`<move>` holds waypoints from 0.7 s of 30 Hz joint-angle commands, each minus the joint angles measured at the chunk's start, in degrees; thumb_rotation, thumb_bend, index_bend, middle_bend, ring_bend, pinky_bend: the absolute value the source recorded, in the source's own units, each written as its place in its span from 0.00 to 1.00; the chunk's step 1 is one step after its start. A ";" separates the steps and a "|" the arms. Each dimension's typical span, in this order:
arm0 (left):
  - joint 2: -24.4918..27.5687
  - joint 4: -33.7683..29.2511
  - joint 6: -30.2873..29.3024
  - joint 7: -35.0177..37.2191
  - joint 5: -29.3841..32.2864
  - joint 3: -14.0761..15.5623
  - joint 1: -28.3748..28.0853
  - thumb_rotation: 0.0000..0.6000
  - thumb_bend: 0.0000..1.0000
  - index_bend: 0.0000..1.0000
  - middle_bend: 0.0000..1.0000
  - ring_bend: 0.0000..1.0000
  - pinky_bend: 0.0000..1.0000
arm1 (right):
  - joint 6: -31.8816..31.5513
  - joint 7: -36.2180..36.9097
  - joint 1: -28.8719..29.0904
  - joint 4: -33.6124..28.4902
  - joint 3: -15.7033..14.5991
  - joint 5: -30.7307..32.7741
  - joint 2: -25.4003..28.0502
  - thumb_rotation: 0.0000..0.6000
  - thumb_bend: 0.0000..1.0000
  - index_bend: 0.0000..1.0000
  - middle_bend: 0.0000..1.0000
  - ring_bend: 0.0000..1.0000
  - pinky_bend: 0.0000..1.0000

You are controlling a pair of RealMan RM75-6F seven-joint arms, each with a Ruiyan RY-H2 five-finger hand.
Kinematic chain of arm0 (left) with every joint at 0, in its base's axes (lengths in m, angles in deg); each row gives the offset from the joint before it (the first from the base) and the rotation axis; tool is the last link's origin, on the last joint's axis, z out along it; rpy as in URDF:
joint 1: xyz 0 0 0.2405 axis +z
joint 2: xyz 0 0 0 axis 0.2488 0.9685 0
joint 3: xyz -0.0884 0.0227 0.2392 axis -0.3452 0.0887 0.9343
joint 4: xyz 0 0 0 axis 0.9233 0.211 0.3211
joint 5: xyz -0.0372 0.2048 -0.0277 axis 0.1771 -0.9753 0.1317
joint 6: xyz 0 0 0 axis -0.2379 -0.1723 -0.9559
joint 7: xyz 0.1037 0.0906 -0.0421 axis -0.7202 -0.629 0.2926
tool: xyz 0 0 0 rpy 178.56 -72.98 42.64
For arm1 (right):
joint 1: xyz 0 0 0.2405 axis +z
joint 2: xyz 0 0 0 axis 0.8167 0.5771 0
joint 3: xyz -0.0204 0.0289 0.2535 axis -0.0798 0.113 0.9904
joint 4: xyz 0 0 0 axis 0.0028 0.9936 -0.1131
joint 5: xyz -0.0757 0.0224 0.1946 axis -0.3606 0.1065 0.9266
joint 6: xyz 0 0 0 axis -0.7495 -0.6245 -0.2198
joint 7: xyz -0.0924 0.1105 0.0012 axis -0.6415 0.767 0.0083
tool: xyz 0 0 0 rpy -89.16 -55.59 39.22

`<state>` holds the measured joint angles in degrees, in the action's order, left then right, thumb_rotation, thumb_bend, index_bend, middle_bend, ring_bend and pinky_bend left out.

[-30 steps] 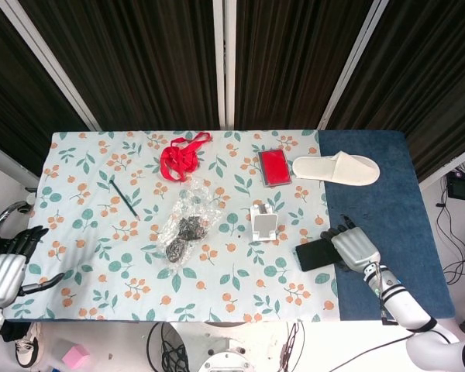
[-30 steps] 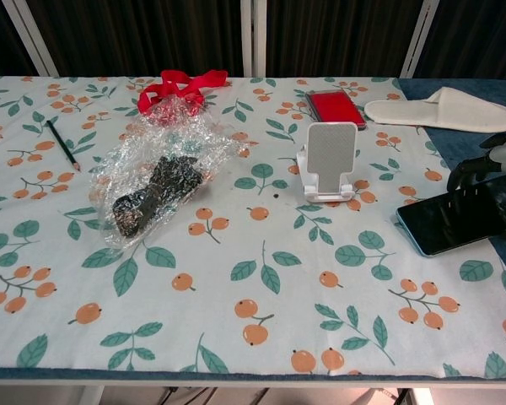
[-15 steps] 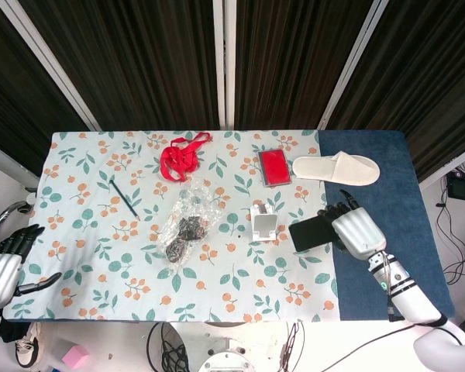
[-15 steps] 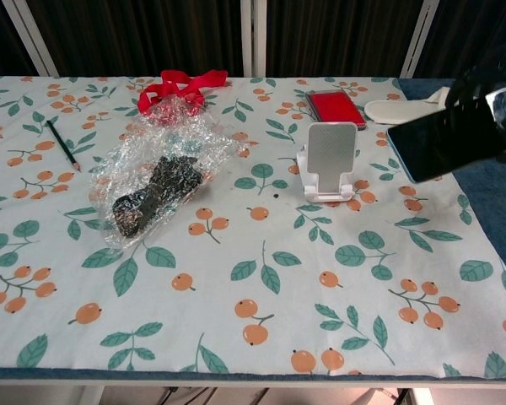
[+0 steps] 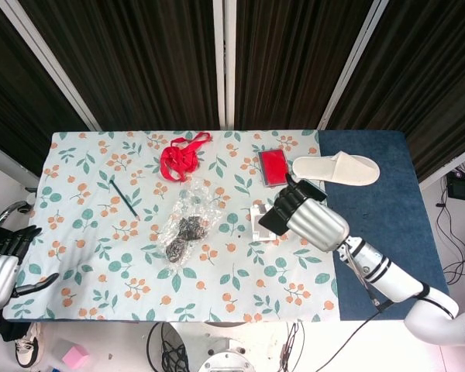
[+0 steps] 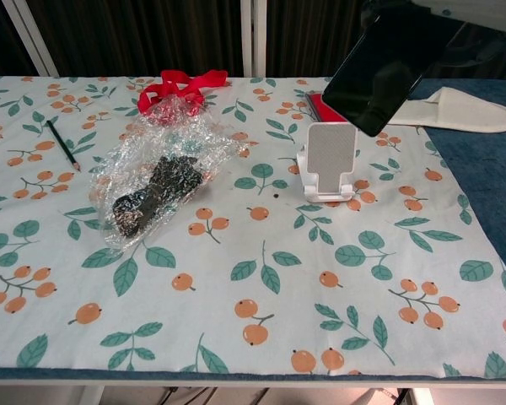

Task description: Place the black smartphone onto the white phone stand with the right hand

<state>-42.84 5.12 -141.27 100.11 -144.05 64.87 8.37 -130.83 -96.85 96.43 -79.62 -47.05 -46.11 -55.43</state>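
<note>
My right hand (image 5: 314, 223) holds the black smartphone (image 6: 379, 76) in the air, tilted, just above and slightly right of the white phone stand (image 6: 329, 160). In the head view the phone (image 5: 283, 209) shows as a dark edge beside the stand (image 5: 258, 219), which the hand partly covers. In the chest view the hand itself is mostly cut off at the top edge. The stand sits upright on the floral cloth, nothing on it. My left hand (image 5: 1, 267) rests off the table's left front corner, fingers apart, holding nothing.
A crumpled clear plastic bag with dark contents (image 6: 156, 186) lies left of the stand. Behind it are a red ribbon (image 6: 181, 87), a red case (image 6: 337, 105) and a white slipper (image 6: 451, 110). A pencil (image 6: 63, 143) lies at the far left.
My right hand has lifted the phone off the table's right side and carried it up and left, over the stand. The left hand has barely moved.
</note>
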 commanded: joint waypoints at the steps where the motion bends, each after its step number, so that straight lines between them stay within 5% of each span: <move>1: -0.09 0.37 0.00 0.46 0.23 0.06 0.22 0.15 0.04 0.09 0.08 0.09 0.20 | 6.98 -7.15 4.49 -0.08 1.09 -1.63 0.02 1.00 0.25 0.66 0.45 0.41 0.12; 7: -0.82 1.79 -0.09 1.96 0.39 0.00 0.43 0.15 0.04 0.09 0.08 0.08 0.20 | 12.53 -11.05 8.72 0.87 1.08 -4.33 -0.32 1.00 0.25 0.64 0.44 0.41 0.11; 21: -1.64 3.44 0.76 3.62 0.67 -0.10 0.24 0.15 0.04 0.09 0.08 0.08 0.20 | 15.90 -2.31 15.76 7.34 -4.16 -15.38 0.48 1.00 0.28 0.62 0.39 0.41 0.04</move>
<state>-44.48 8.56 -140.54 103.71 -143.38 64.76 8.63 -114.62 -99.51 111.67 -73.02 -50.57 -60.48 -54.77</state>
